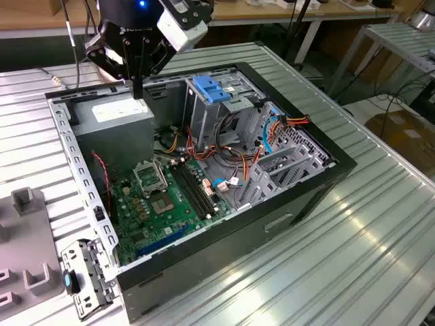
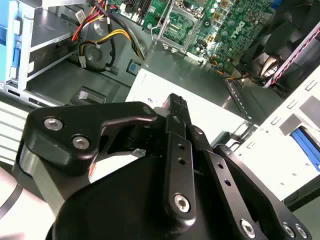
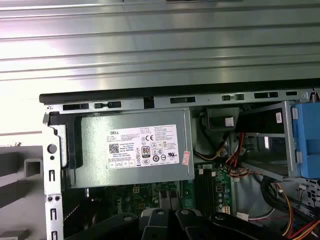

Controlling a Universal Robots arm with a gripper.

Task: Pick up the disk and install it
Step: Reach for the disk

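We find the tool [image 1: 138, 89] hanging just above the power supply [image 1: 112, 114] in the open case [image 1: 299, 204], free air around it. Toward the exterior view's right the upright drive cage [image 1: 204, 115] and tangled cables [image 1: 234, 159] crowd the passage; the motherboard [image 1: 156, 204] lies open from above.

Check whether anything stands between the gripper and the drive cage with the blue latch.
Nothing visible does. The gripper hangs shut and empty over the power supply; the drive cage stands apart on the exterior view's right. Red and yellow cables lie lower in the gap between.
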